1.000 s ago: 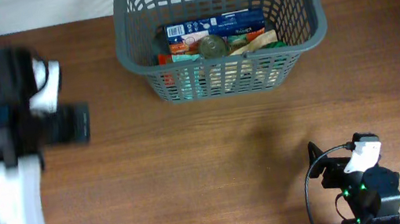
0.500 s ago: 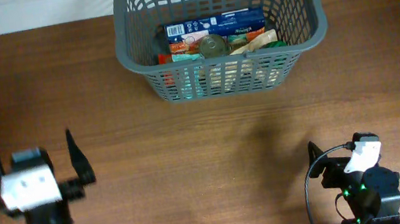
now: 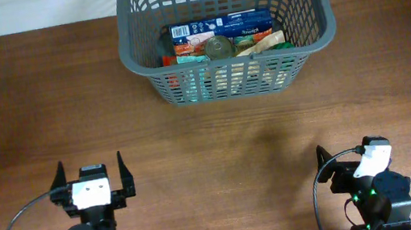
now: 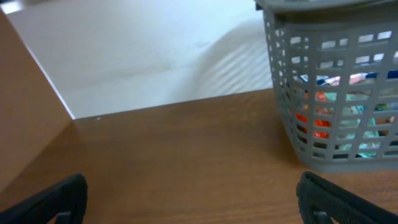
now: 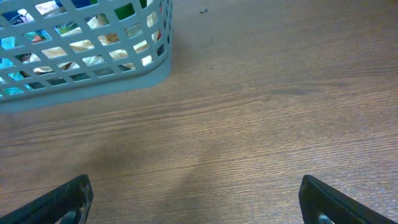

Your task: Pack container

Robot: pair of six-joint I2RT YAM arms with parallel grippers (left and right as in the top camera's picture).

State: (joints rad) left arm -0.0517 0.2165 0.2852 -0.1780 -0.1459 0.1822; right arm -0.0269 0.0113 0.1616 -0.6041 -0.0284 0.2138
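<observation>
The container (image 3: 129,53), a large dark grey slotted basket, stands at the back middle of the wooden table. It holds several food items, among them a blue box (image 3: 221,24) and a round tin (image 3: 217,46). It also shows in the left wrist view (image 4: 283,87) and the right wrist view (image 5: 93,84). My left gripper (image 3: 90,174) is open and empty near the front left edge. My right gripper (image 3: 351,160) is open and empty at the front right. Both are far from the basket.
A white wall (image 4: 155,56) runs behind the table's back edge. Bare wood table (image 3: 218,146) lies between the basket and both grippers. A black cable (image 3: 320,196) loops beside the right arm.
My left arm has swung back from the left side and down to the front left of the table, gripper open. The right arm and the basket have not moved.
</observation>
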